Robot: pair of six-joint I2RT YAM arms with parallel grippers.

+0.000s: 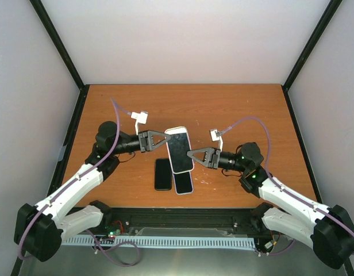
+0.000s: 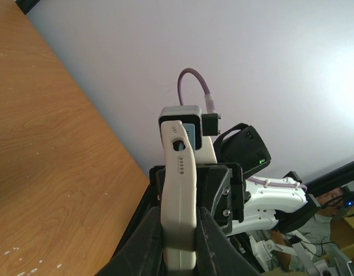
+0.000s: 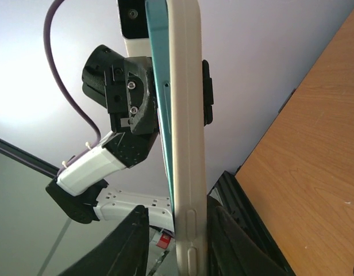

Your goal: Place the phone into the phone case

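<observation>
My left claw (image 1: 163,141) is closed tight on the case (image 1: 176,130). Its fingers (image 2: 146,241) press the two flat sides of the cream shell, which stands edge-on between them in my left wrist view, a narrow side with small holes facing the camera. My right claw (image 1: 191,154) sits at the opposite long edge, jaws a little apart, straddling that edge rather than clamping it. In my right wrist view one finger lies just beside the case's back, while a gap shows between the other finger and the screen side. The phone (image 1: 180,152) is in the case, its dark screen up in the top view. From my right wrist its teal side runs along the case's open face, and I cannot tell whether it is seated all the way. Between my two claws the case is held up off the surface (image 1: 246,109), near its middle, its long axis running roughly away from my bases. Below it on the surface lie a black phone (image 1: 162,173), just left of the case's near end, and a light-edged phone (image 1: 184,185), whose far end is hidden under the raised case. These two lie side by side, close together.
</observation>
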